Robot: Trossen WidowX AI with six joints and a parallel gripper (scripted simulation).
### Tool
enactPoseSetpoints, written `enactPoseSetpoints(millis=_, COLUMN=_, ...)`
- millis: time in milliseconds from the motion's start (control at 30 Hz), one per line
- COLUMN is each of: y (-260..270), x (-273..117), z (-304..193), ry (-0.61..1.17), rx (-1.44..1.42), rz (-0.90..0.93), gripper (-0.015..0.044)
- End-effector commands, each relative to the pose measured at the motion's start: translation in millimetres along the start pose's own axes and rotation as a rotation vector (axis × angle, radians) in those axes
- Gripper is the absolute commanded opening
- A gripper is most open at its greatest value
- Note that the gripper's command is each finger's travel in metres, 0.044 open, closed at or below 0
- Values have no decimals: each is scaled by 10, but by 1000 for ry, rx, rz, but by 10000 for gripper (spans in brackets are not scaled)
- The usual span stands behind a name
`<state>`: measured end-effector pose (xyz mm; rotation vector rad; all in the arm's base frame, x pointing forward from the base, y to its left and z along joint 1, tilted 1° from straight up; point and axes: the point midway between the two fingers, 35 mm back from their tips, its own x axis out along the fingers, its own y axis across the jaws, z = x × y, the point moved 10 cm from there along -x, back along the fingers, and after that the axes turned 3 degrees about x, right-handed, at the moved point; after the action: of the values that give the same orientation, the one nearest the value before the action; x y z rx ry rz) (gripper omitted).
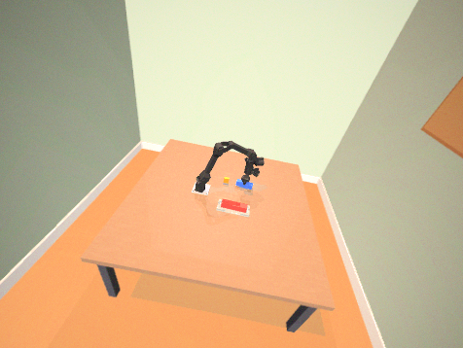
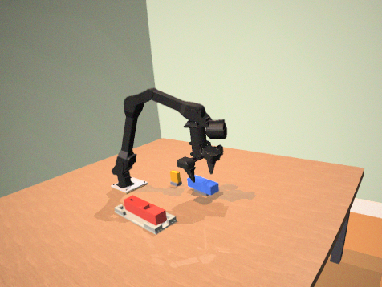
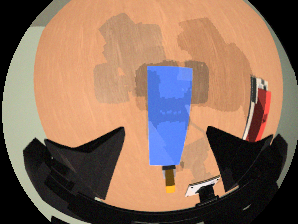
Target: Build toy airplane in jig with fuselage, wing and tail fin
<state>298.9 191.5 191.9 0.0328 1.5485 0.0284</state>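
The red fuselage (image 1: 233,205) (image 2: 140,208) (image 3: 262,112) lies lengthwise in the pale cradle (image 1: 220,209) (image 2: 119,210) (image 3: 253,90), with sockets showing on its top. The blue wing (image 1: 244,185) (image 2: 203,186) (image 3: 169,115) lies apart from it, farther back on the table. The yellow tail fin (image 1: 227,180) (image 2: 175,176) (image 3: 170,189) stands upright on a small grey base, left of the wing in the top and exterior views. My gripper (image 2: 202,176) (image 3: 166,130) is open and empty, pointing down above the wing, with one finger to each side of it in the wrist view.
The arm's white base plate (image 1: 207,191) (image 2: 139,185) (image 3: 188,191) stands on the wooden table (image 1: 170,233) (image 2: 80,240), left of the tail fin in the top and exterior views. The cradle lies nearer the front than the wing and fin.
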Motion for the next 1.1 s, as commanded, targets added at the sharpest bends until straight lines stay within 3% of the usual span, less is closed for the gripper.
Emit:
enactPoseSetpoints(millis=0, y=-2, x=98, z=-2, ry=10, rx=4, rz=-8, gripper=440)
enactPoseSetpoints(millis=633, y=-8, x=376, z=-12, ry=11, rx=4, rz=-8, gripper=440)
enactPoseSetpoints(millis=933, y=-8, x=376, z=-12, ry=11, rx=4, rz=-8, gripper=204)
enactPoseSetpoints(millis=1067, y=-8, x=376, z=-12, ry=11, rx=4, rz=-8, gripper=177)
